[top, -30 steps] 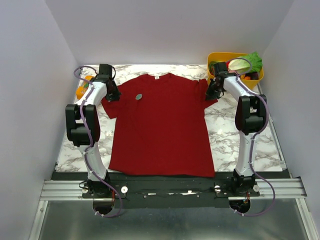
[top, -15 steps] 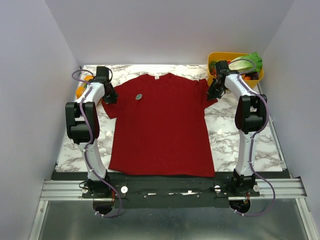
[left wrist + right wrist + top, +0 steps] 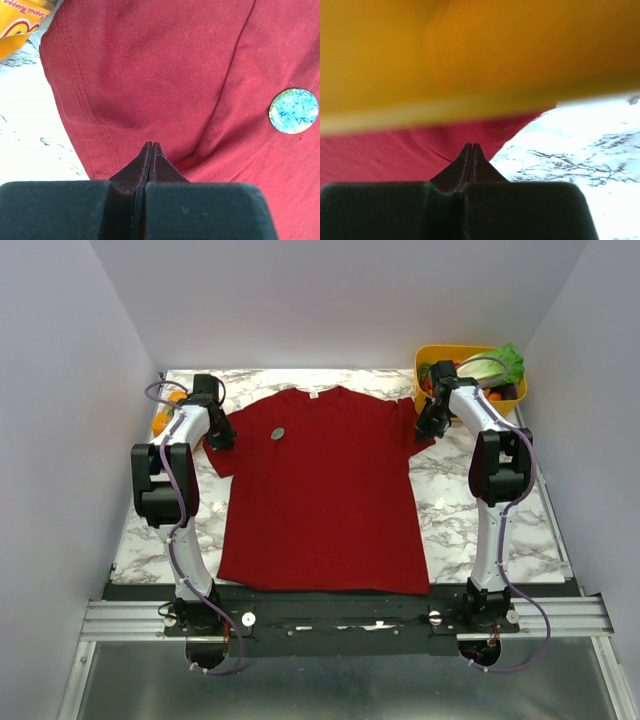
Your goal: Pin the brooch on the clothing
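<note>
Red clothing (image 3: 320, 500) fills mid-frame, and the brooch (image 3: 278, 433) sits on its chest, upper left. We see the left gripper (image 3: 151, 146) and the right gripper (image 3: 471, 147) pressed together at the sleeves.

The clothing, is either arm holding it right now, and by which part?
Neither seems to. The left fingers are shut, empty, over the clothing near one sleeve's hem; the right fingers are empty too, over the other sleeve by its edge.
</note>
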Robot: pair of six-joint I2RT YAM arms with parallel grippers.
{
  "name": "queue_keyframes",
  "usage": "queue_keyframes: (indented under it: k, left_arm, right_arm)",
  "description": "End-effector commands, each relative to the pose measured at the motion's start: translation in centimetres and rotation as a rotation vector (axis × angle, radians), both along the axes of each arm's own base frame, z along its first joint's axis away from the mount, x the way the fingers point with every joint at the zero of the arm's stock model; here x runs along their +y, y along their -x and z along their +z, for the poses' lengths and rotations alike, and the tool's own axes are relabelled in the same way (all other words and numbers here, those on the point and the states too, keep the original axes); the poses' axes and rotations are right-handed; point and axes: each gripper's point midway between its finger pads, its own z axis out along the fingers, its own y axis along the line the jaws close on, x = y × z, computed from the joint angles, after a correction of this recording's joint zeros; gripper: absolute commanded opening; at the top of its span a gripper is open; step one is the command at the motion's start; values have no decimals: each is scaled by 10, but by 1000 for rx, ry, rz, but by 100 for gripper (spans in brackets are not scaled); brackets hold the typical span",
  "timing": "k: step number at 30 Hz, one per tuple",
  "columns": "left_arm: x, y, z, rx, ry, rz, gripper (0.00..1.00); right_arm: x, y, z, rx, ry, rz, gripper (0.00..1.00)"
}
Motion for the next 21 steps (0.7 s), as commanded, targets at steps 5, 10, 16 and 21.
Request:
queue_keyframes:
  k: [5, 10, 16, 21]
  left_arm:
    - [13, -1, -2, 14, -51, 13, 0]
    - [14, -2, -5, 18, -56, 19, 0]
    - [15, -1, -9, 31, -59, 29, 0]
    - [17, -1, -12, 39, -68, 31, 0]
  right_arm:
    - [-47, 27, -8, 89, 245, -42, 1]
    - [-81, 27, -1, 92, 456, -77, 1]
    - [-100, 36, 0, 157, 596, -109, 1]
    - [-85, 35, 1, 145, 557, -57, 1]
